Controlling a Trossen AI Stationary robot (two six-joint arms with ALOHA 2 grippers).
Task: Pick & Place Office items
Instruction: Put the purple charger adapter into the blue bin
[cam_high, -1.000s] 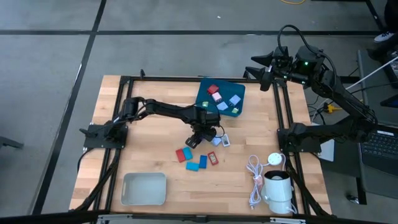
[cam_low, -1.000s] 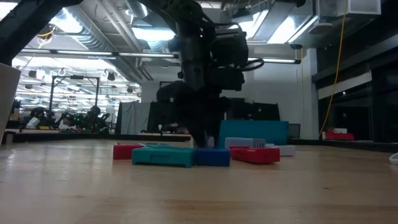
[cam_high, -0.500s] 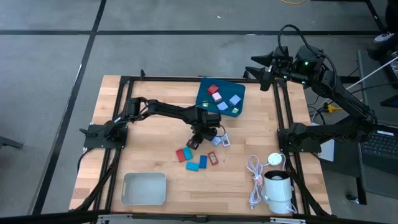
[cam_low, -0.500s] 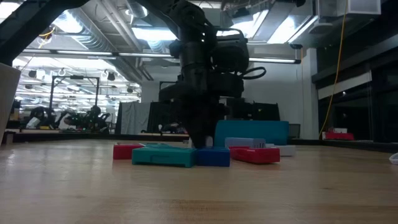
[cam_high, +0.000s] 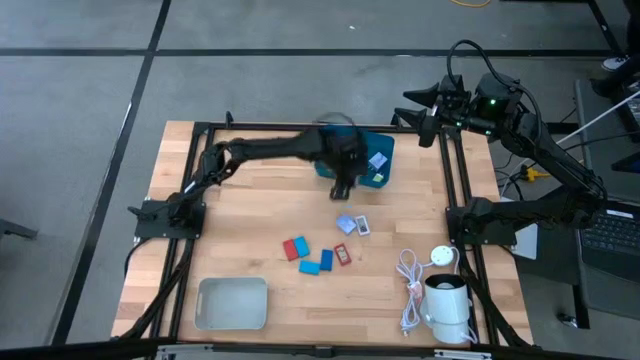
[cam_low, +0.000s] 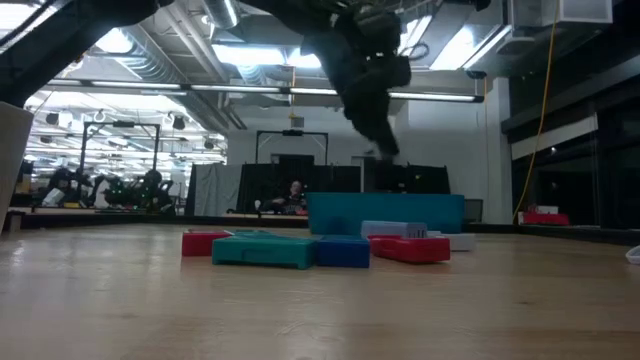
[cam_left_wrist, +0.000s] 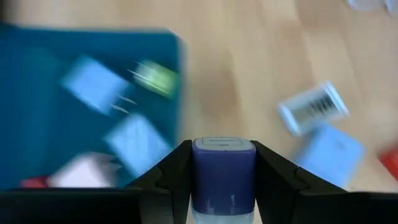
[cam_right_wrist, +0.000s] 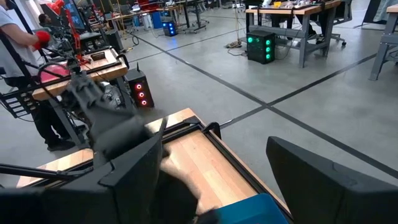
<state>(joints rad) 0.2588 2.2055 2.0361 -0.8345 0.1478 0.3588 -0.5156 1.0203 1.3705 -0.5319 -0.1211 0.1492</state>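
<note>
My left gripper (cam_high: 341, 188) hangs above the near edge of the teal tray (cam_high: 385, 148), shut on a small lavender-blue piece (cam_left_wrist: 222, 163). The tray holds light blue pieces (cam_left_wrist: 93, 84), a green bit (cam_left_wrist: 157, 78) and a pink one; the arm hides part of it from above. Loose on the wood lie a red piece (cam_high: 294, 248), blue ones (cam_high: 310, 266), another red (cam_high: 342, 254), a lavender one (cam_high: 346, 224) and a white one (cam_high: 363, 227). My right gripper (cam_right_wrist: 214, 186) waits open, raised beyond the table's far right corner. My left gripper pinches the lavender-blue piece by its two opposite sides (cam_left_wrist: 194, 174), one dark finger (cam_left_wrist: 173, 180) on each side. The fingers slant down from the table's left. The piece is lifted clear, above the tray's near edge.
A white bin (cam_high: 232, 303) stands near the table's front left. A coiled white cable (cam_high: 408, 290) and a white cylindrical device (cam_high: 448, 300) sit at the front right. Black rails (cam_high: 455, 170) run along the table's sides. People show in the room beyond.
My left gripper has risen from among the loose pieces at the table's middle and gone toward the far edge, to above the teal tray's near edge, turning as it went. The loose pieces on the wood have stayed where they were.
</note>
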